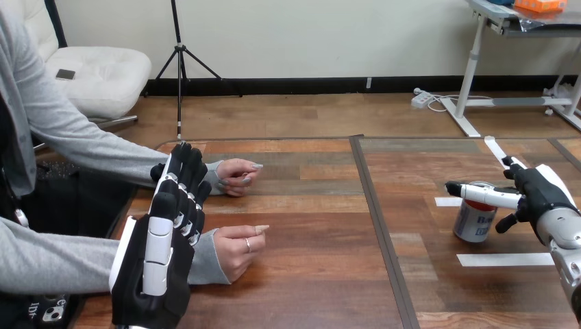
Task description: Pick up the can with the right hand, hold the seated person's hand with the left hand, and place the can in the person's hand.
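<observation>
A silver can with a red top stands on the right half of the wooden table. My right hand is at its right side. One straight finger reaches across the can's top and the thumb sits just right of its wall, not curled round it. My left hand is raised at the lower left with fingers straight, in front of the person's grey sleeves. The person's near hand rests on the table just right of it. The person's far hand lies loosely curled just right of my fingertips.
White tape strips lie on the table near the can, with another towards the far right edge. A dark seam runs front to back down the table's middle.
</observation>
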Robot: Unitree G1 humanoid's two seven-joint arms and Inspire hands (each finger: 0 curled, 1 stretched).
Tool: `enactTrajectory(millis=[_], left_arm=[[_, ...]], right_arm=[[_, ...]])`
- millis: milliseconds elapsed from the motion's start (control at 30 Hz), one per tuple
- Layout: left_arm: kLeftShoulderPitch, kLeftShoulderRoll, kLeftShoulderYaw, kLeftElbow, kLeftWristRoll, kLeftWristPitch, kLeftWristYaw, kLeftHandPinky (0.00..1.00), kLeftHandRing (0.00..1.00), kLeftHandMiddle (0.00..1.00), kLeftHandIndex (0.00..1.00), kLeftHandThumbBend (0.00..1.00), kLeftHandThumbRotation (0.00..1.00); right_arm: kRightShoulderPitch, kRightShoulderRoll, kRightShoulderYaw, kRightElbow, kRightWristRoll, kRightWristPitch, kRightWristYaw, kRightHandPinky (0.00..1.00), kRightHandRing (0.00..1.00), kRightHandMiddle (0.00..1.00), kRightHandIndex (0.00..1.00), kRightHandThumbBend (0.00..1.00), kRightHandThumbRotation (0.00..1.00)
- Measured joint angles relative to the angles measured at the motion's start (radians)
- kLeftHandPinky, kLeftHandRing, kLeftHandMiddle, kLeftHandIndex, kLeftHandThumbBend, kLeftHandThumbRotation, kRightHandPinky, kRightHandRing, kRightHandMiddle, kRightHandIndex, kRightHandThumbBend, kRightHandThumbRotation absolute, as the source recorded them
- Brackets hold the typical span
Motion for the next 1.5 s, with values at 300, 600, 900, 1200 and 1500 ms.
enactTrajectory(millis=[300, 600, 900, 1200, 1500], left_arm=[[0.000, 0.000, 0.000, 0.000, 0.000, -0.002, 0.002, 1.00, 1.00, 1.00, 0.99, 0.71, 0.87], [0.000, 0.000, 0.000, 0.000, 0.003, -0.002, 0.003, 1.00, 1.00, 1.00, 0.99, 0.73, 0.88], [0.000, 0.000, 0.000, 0.000, 0.007, -0.002, 0.006, 1.00, 1.00, 1.00, 0.99, 0.73, 0.88], [0.000, -0.003, -0.001, 0.000, 0.016, -0.005, 0.011, 1.00, 1.00, 1.00, 0.99, 0.74, 0.88], [0.000, -0.003, -0.001, 0.000, 0.021, -0.006, 0.018, 1.00, 1.00, 1.00, 0.99, 0.73, 0.88]], right_arm=[[0.002, 0.000, 0.010, 0.000, -0.008, 0.000, 0.000, 0.66, 1.00, 1.00, 1.00, 1.00, 0.44], [0.007, 0.000, 0.020, 0.000, -0.026, -0.006, 0.000, 0.96, 1.00, 1.00, 1.00, 1.00, 0.47], [0.014, 0.000, 0.028, 0.000, -0.036, -0.006, 0.000, 1.00, 1.00, 1.00, 1.00, 1.00, 0.47], [0.025, 0.000, 0.041, 0.000, -0.039, -0.016, 0.000, 1.00, 1.00, 1.00, 1.00, 1.00, 0.46], [0.035, 0.000, 0.040, -0.003, -0.030, -0.032, 0.000, 1.00, 1.00, 1.00, 1.00, 1.00, 0.46]])
